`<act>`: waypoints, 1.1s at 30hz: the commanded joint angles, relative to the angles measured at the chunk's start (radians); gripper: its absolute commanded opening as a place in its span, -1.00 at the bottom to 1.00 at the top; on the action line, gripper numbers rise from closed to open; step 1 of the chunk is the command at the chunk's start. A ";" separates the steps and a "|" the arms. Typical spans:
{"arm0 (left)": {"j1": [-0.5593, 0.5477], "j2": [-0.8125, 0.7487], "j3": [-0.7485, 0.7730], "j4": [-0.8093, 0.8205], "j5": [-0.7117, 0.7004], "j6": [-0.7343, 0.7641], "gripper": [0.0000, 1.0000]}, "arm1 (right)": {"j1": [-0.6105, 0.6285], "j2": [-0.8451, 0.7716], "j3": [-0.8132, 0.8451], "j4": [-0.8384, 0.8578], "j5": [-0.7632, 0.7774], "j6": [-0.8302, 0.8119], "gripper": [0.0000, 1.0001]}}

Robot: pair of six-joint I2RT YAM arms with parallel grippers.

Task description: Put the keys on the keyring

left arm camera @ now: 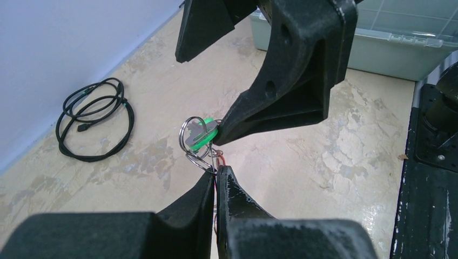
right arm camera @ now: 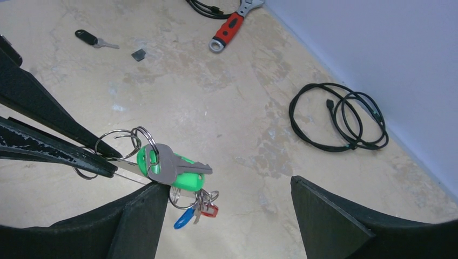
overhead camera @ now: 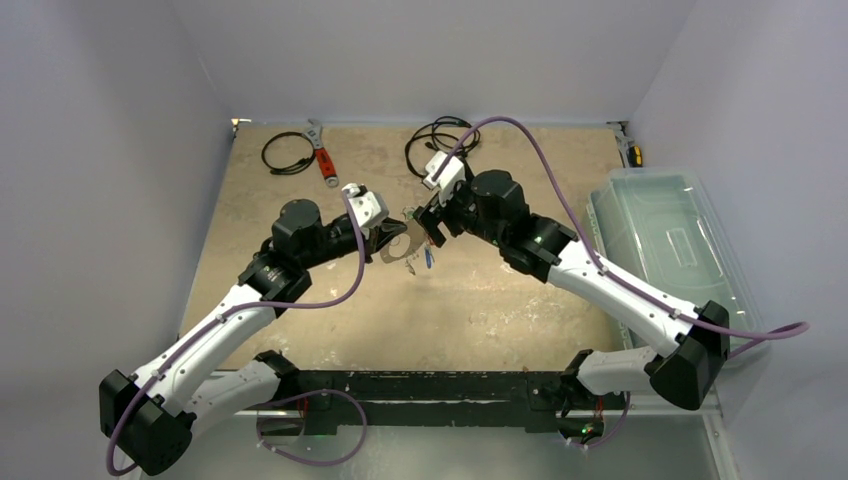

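Bright, even, diffuse light; soft faint shadows; slightly soft overhead view, crisp wrist views

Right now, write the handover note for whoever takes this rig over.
Left gripper: shut on the keyring, held above the table.
Right gripper: open, against the green-tagged key.
Keys: blue-tagged key and red-tagged key hang bunched below the green one; dark-tagged key lies alone on the table.
Done: the bunch seems to hang from the ring; green key's threading unclear.
Left: check the green key, then thread the dark-tagged key.
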 commanded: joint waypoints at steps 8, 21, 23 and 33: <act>-0.002 -0.016 0.045 0.015 0.028 0.001 -1.00 | -0.002 -0.047 0.096 0.031 0.039 -0.028 0.76; -0.004 -0.020 0.045 0.014 0.031 0.002 -1.00 | -0.044 -0.025 0.109 0.029 0.057 0.016 0.81; -0.004 -0.019 0.045 0.015 0.031 0.000 -1.00 | -0.084 -0.056 0.088 0.040 -0.027 0.038 0.81; -0.003 -0.022 0.044 0.017 0.050 0.002 -1.00 | -0.205 -0.112 0.026 -0.005 -0.608 0.008 0.58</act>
